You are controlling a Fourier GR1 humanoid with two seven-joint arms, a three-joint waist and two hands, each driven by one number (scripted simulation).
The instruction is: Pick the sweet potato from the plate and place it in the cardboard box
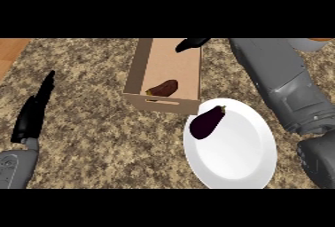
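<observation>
At the lower left of the frame, the left hand [34, 111] rests on the speckled worktop [91, 133], fingers straight. At upper centre, the sweet potato [163, 88] lies inside the cardboard box [138, 66]. Right of centre, an eggplant [207, 123] sits on the white plate [242, 155]. The right hand [191, 43] shows over the box's far end, fingers seemingly released; lifting straight up should avoid the walls

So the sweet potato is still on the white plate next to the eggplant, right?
Not quite. The head view shows the sweet potato lying inside the cardboard box, not on the white plate. Only the eggplant is on the plate, at its upper left edge.
</observation>
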